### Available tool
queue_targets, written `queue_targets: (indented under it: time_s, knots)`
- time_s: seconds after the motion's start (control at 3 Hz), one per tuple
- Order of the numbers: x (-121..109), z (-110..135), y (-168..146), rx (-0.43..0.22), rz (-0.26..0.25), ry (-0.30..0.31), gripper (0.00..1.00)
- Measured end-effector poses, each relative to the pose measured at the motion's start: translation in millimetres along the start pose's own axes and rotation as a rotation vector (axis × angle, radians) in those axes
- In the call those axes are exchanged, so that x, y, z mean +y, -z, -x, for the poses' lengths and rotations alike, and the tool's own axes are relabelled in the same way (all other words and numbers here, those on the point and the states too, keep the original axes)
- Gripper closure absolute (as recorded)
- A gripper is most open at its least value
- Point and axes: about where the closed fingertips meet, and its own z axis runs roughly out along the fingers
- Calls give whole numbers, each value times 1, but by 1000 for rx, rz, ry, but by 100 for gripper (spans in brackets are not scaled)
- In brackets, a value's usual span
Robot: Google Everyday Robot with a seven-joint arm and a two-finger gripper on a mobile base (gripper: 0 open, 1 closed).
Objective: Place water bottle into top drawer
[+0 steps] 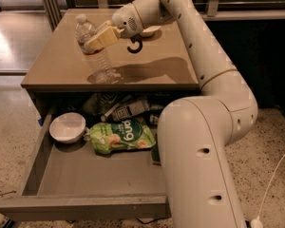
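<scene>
Clenching the gripper [100, 37] around the water bottle [100, 63] at its shoulder, base resting near the front edge of the cabinet top [52, 65], likely readying for lifting and lowering into the open top drawer [95, 175], beside white bowl [66, 126] and green chip bag [123, 136].

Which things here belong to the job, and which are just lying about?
Job: clear ribbed plastic water bottle on the tan cabinet top; gripper at its shoulder; open wide grey top drawer.
Lying about: white bowl, green snack bag, dark bottle with black-and-white label, all in the drawer.
</scene>
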Motion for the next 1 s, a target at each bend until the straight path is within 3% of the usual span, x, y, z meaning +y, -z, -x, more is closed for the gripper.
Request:
queue_targets:
  time_s: [0.67,1.0]
  knots:
    - [3,6,7,7,-13,-9,100]
    - [19,23,32,23,-46,4,100]
